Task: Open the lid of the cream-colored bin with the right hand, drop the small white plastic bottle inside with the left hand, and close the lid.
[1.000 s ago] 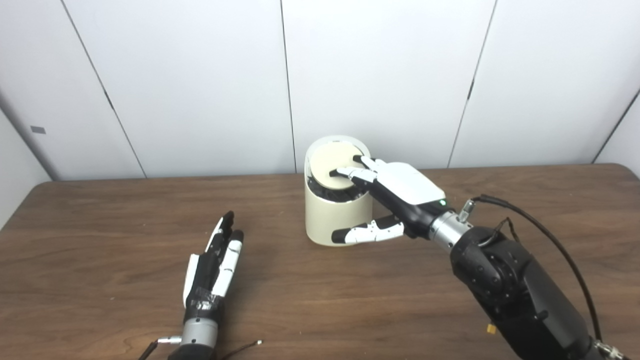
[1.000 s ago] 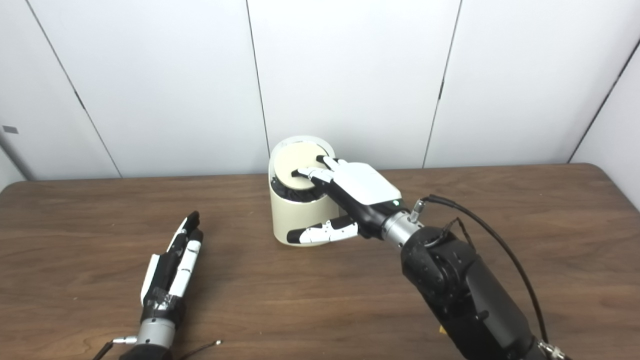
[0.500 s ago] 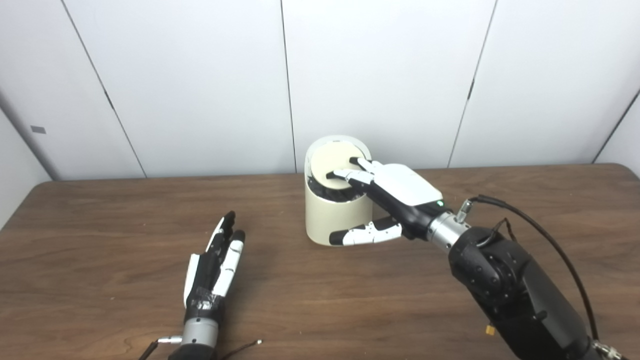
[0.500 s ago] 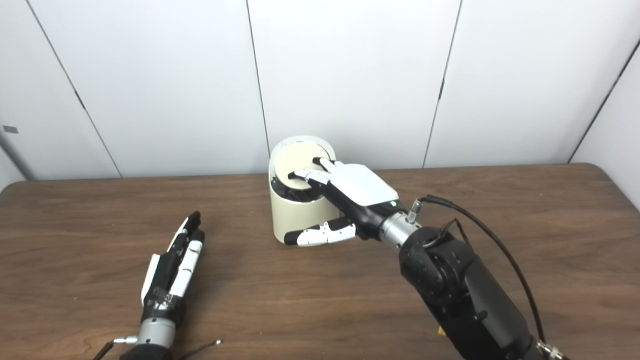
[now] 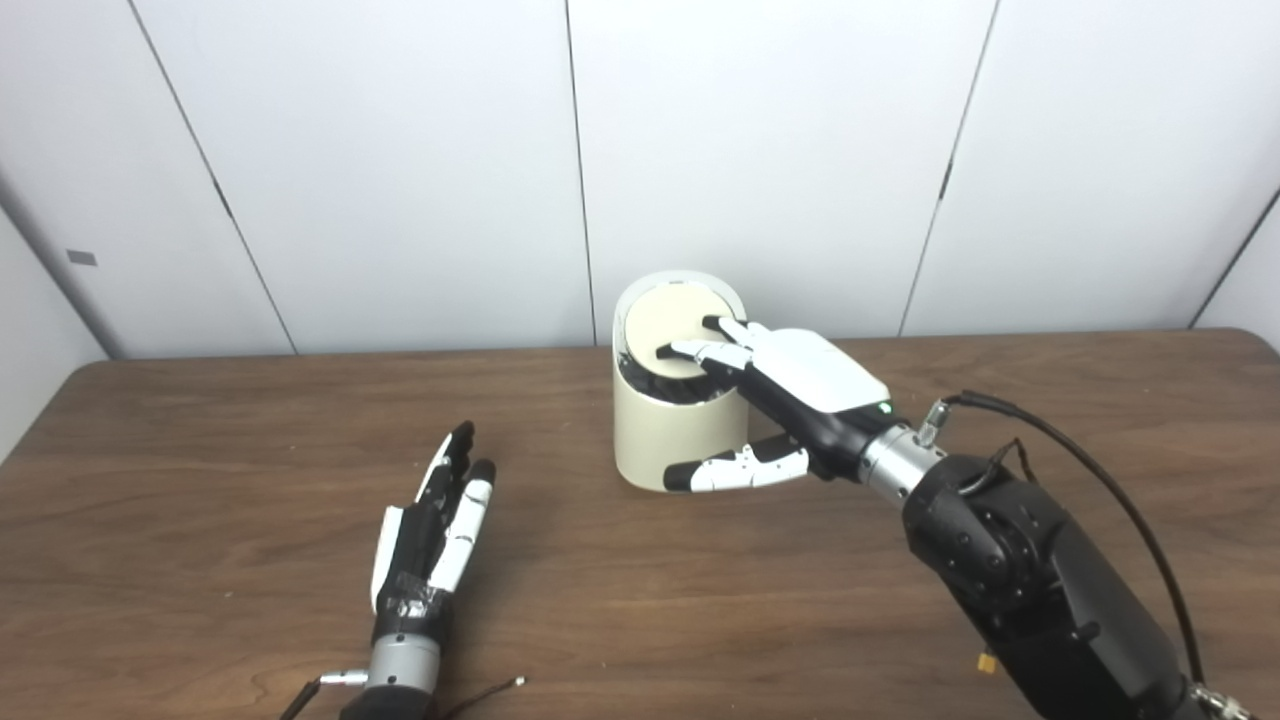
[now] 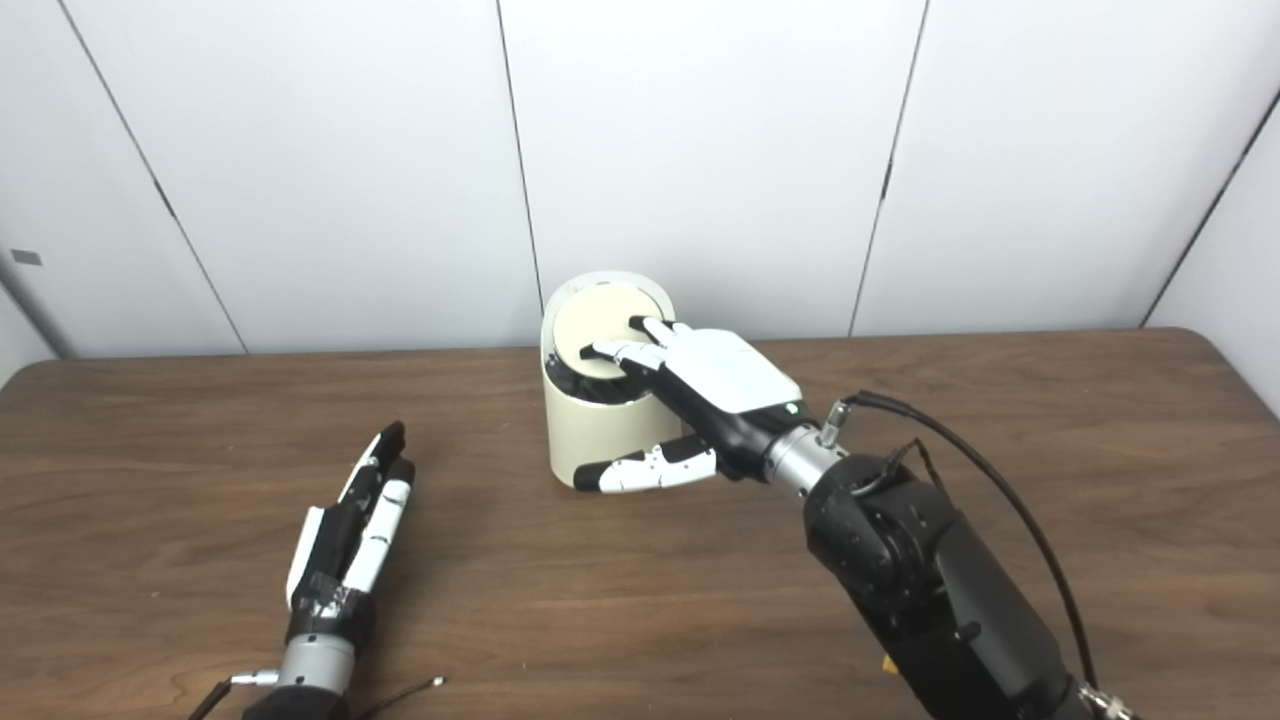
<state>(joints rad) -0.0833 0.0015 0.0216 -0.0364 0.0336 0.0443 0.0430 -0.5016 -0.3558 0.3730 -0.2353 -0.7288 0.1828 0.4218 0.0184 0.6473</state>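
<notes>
The cream-colored bin (image 5: 660, 440) stands at the back middle of the wooden table (image 5: 250, 430). Its round lid (image 5: 665, 325) is tilted, with a dark gap showing along its front edge. My right hand (image 5: 790, 385) reaches over the bin from the right; its fingertips (image 5: 690, 350) rest on the lid and its thumb lies low in front of the bin's wall. It holds nothing. My left hand (image 5: 432, 530) is held above the table at the lower left, fingers extended together, empty. No white plastic bottle is in sight in either view.
White wall panels (image 5: 400, 150) rise right behind the table. A black cable (image 5: 1100, 480) loops off the right forearm. A thin wire (image 5: 480, 690) trails by the left wrist near the front edge.
My right hand's fingertips slid slightly further left across the lid. The whole picture shifted a little, so the camera moved. My left hand stays where it was.
</notes>
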